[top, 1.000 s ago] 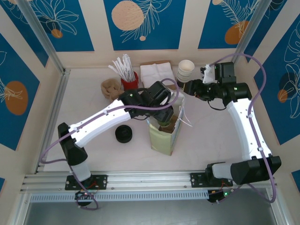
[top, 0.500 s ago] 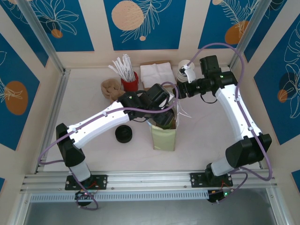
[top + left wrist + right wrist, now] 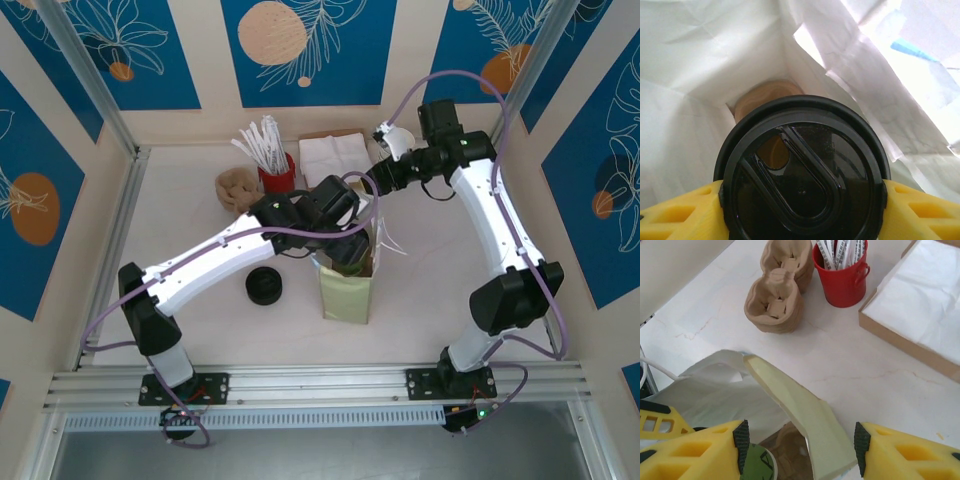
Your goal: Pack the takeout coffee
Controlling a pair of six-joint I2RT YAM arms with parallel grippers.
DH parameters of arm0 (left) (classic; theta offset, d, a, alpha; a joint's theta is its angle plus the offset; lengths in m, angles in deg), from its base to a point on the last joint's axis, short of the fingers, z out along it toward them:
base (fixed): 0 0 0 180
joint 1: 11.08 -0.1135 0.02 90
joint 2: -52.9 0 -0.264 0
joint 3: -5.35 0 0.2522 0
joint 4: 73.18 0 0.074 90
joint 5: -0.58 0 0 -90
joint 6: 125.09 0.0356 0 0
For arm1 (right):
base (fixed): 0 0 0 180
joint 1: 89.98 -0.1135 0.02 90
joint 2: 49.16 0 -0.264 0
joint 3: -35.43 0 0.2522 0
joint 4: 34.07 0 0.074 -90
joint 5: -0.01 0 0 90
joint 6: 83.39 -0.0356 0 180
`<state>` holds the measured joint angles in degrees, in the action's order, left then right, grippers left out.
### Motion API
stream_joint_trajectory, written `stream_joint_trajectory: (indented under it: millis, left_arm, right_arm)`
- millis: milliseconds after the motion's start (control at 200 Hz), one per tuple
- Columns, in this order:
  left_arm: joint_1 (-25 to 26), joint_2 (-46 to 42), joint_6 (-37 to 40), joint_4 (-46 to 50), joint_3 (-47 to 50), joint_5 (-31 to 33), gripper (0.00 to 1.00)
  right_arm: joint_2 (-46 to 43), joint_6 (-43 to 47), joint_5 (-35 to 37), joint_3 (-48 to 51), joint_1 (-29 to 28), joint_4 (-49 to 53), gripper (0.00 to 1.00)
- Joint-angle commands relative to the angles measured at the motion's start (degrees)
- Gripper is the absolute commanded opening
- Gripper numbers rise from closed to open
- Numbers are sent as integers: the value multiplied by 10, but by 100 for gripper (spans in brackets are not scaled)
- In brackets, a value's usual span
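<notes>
Paper, pale green outside and white inside: the bag (image 3: pixel 347 290) stands on the counter (image 3: pixel 440 290). Inside its mouth hangs the takeout coffee (image 3: pixel 755 100), my left fingers (image 3: pixel 925 210) clamped on either side of its black lid (image 3: pixel 802 200). I judge it light, thin-walled and easily crushed, best held gently just below the lid. My right fingers (image 3: pixel 700 450) straddle the bag's flap (image 3: pixel 800 415), spread wide, gripping nothing. I can read no writing.
</notes>
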<state>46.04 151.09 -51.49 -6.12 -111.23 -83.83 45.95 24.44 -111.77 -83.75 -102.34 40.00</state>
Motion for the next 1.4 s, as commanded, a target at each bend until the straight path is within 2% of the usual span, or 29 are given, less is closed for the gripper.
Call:
stream_joint_trajectory:
  millis: [0, 135, 590, 775, 860, 1020, 1130, 1395]
  left_arm:
    - [-7, -25, -4, 18, -24, 7, 65]
    - [-10, -28, -5, 22, -25, 4, 65]
    - [-13, -25, -8, 27, -32, -2, 65]
    - [-15, -24, -12, 23, -33, -2, 65]
    - [-15, -23, -13, 22, -35, -2, 65]
    - [-16, -21, -10, 22, -40, 0, 65]
    - [-16, -20, -11, 21, -41, 5, 65]
    - [-12, -30, -9, 0, -19, 46, 61]
  right_arm:
    - [17, 56, -47, -25, 10, 33, 61]
    - [33, 95, -92, -28, 15, 48, 61]
    - [74, 137, -110, -32, 8, 73, 61]
    - [85, 138, -91, -22, 0, 71, 59]
    - [93, 131, -86, -30, -6, 65, 52]
    - [95, 119, -89, -49, -15, 60, 17]
    - [81, 102, -88, -51, -23, 49, 0]
    - [12, 49, -76, -6, -53, -2, 0]
